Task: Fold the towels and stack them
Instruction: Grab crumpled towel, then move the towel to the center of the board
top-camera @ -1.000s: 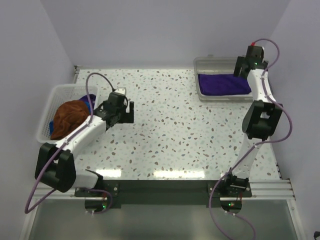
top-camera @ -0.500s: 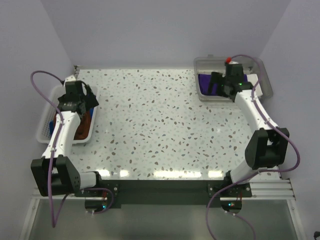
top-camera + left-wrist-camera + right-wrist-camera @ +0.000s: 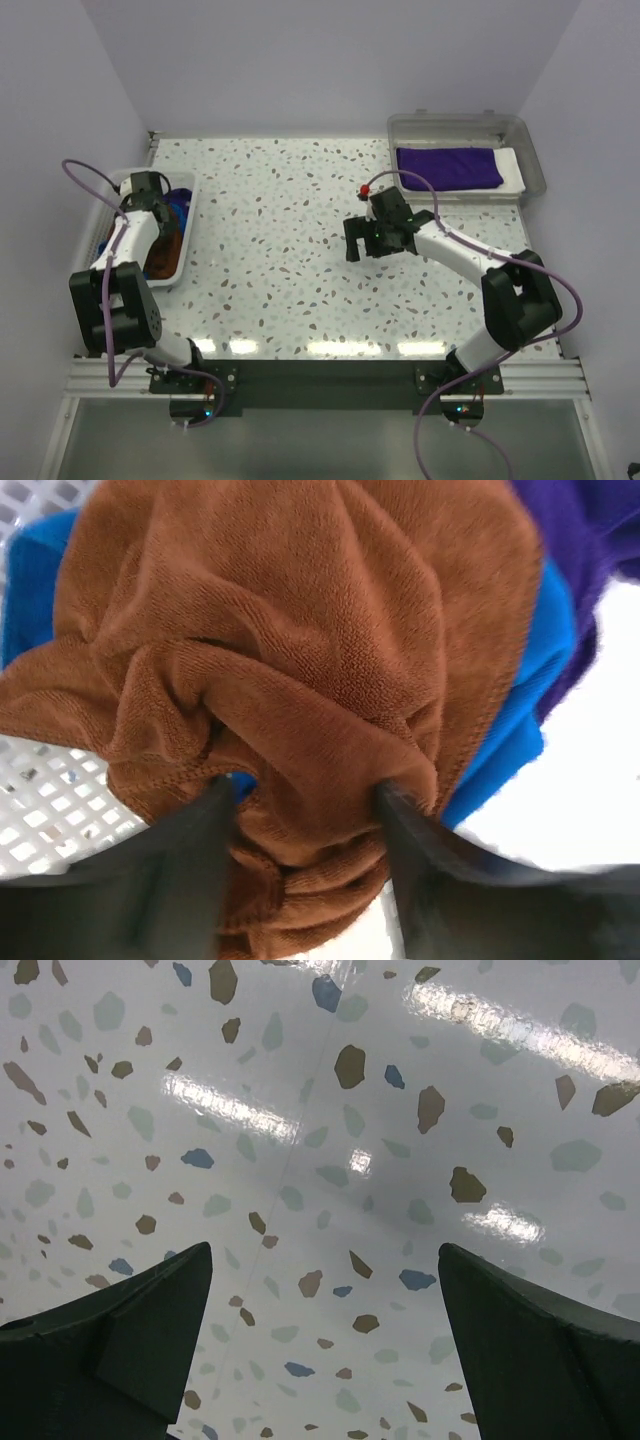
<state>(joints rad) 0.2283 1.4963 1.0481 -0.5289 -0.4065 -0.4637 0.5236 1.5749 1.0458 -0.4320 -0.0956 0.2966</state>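
Since half a second ago: right gripper (image 3: 356,240) gone from the clear bin (image 3: 528,150) to the middle of the table (image 3: 280,230); left gripper (image 3: 150,192) sunk lower into the white basket (image 3: 186,245).

Item, brown towel (image 3: 290,670): we log it bunched in the basket, atop a blue towel (image 3: 520,690), with a purple towel (image 3: 590,540) at one edge. It is a wad, so we read no long axis.

Item, left fingers (image 3: 180,880): one on each side of a gathered fold, set narrow. We take them to be still closing on it, though cloth hides the contact itself.

Item, right gripper: fingers spread wide over bare table, holding nothing.

Item, folded purple towel (image 3: 448,167): flat in the bin, well apart from both arms.

Relation we judge decisive: the brown towel sits directly between the left fingers. Open table lies to that arm's right, and the right gripper is there, well apart.
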